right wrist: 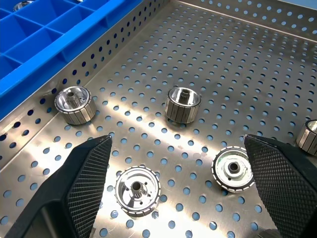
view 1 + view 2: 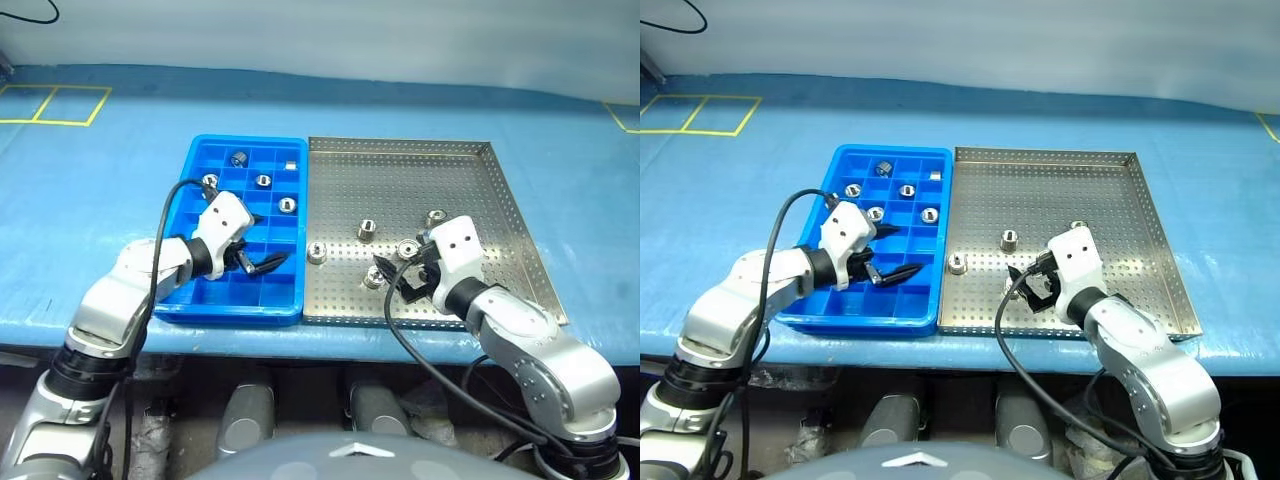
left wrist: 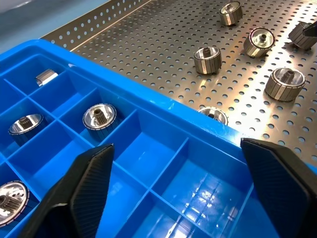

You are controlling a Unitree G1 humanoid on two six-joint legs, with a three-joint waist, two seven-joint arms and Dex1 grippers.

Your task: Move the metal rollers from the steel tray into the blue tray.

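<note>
The steel tray [image 2: 440, 180] lies right of the blue tray [image 2: 230, 312], their sides touching. Several metal rollers rest on the steel tray's perforated floor, among them one [image 2: 317, 253] near the blue tray and one [image 2: 367, 229] further back. Four rollers sit in blue compartments, one of them here [image 2: 263, 181]. My left gripper [image 2: 262, 245] hovers open over the blue tray's near right compartments, holding nothing. My right gripper [image 1: 177, 140] is open low over the steel tray's near part, with two rollers [image 1: 137, 190] [image 1: 233, 168] lying between its fingers [image 1: 84, 188].
A dark grey round piece [image 2: 238, 158] and a small whitish block [image 2: 290, 166] sit in the blue tray's far compartments. Both trays lie on a blue table cover [image 2: 120, 200] near its front edge. Yellow tape marks [image 2: 50, 105] lie far left.
</note>
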